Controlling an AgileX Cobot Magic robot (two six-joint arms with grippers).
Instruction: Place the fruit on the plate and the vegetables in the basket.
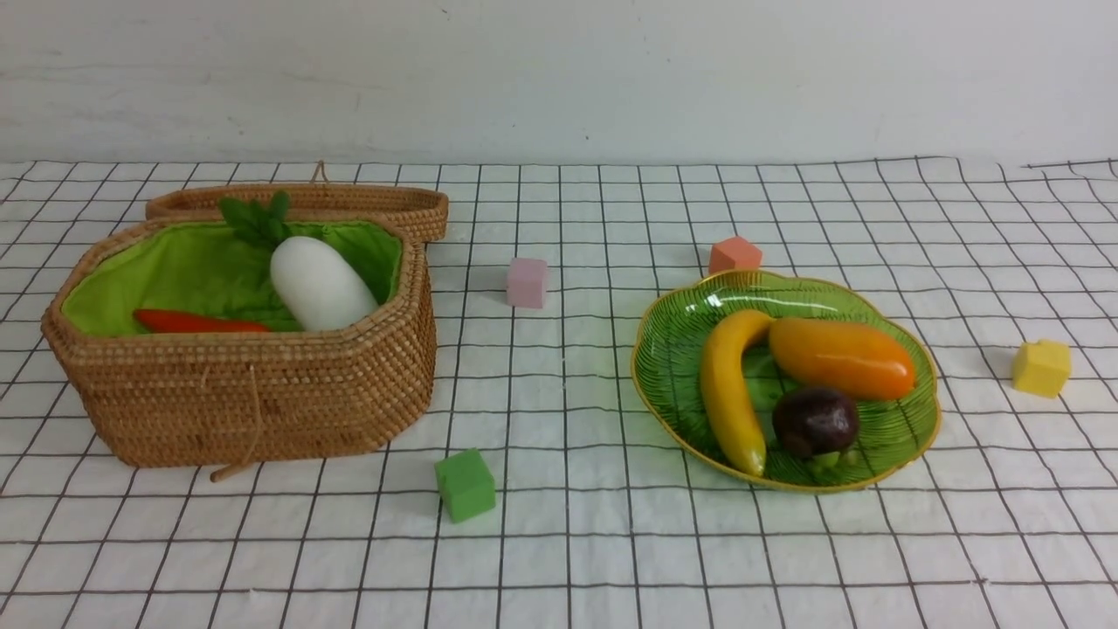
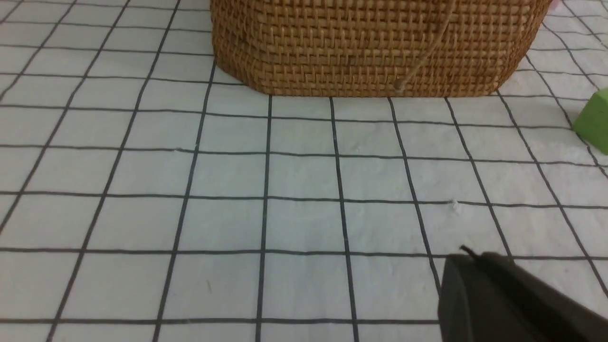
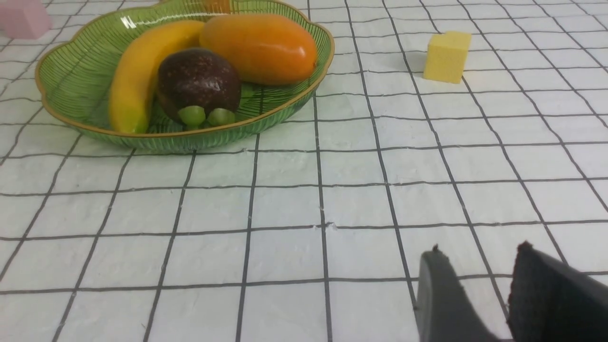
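Fruit all on the plate (image 1: 672, 367): banana (image 1: 729, 389), mango (image 1: 843, 356), mangosteen (image 1: 814, 421). In the basket (image 1: 253, 402) I see the radish (image 1: 319, 281) and carrot (image 1: 196, 322); gourd not visible in any view, maybe hidden below the basket wall, can't tell. Judging by that, the sort looks finished or nearly so.

My left tool (image 2: 479, 294) is closed, empty, low over the table (image 2: 190, 213), the basket's front wall straight ahead of it and well apart. My right tool (image 3: 479, 289) has a gap between the jaws, holding nothing, plate ahead and off to the side.

Key relation: basket lies on my left side, long axis across the table, so my left arm is nearer for any remaining vegetable. Lid (image 1: 349, 205) lies behind the basket, opening clear. Loose foam cubes are not mine to move.
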